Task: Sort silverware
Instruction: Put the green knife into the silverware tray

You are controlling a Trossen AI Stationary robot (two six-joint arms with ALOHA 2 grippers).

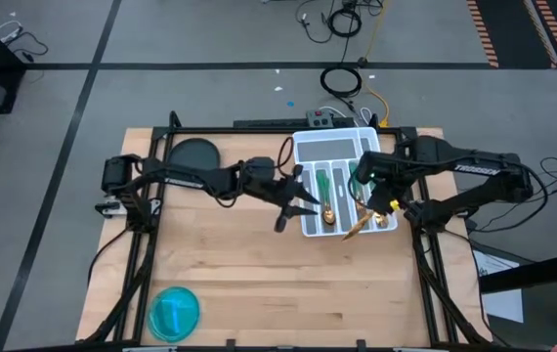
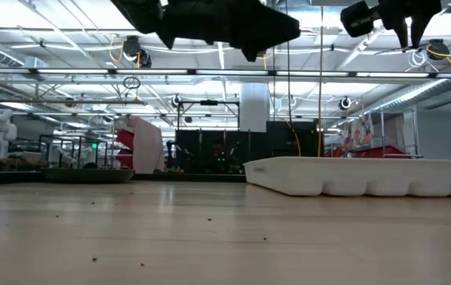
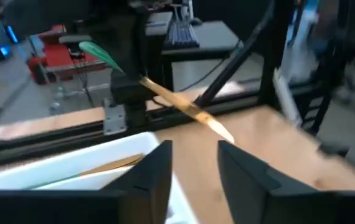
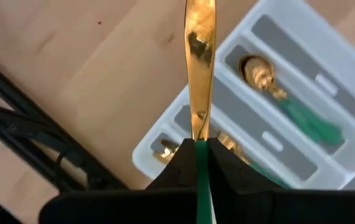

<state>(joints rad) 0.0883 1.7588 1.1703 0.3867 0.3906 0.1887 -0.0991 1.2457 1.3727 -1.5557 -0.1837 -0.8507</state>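
On the wooden bench (image 1: pixel 259 284), the left gripper (image 1: pixel 296 203) hovers with empty fingers (image 3: pixel 156 171) spread, just beside the white compartmented plastic tray (image 1: pixel 310 149). Above that tray, the right gripper (image 4: pixel 197 151) clenches a gold-bladed, green-handled knife (image 4: pixel 201 68).

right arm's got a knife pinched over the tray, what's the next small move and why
Probably keep the right end effector up over the white tray for the left one to take the knife's blade before letting go. It is shut on the knife by its green handle, gold blade pointing out over the tray's edge, held above it. The left end effector hangs open beside the tray.
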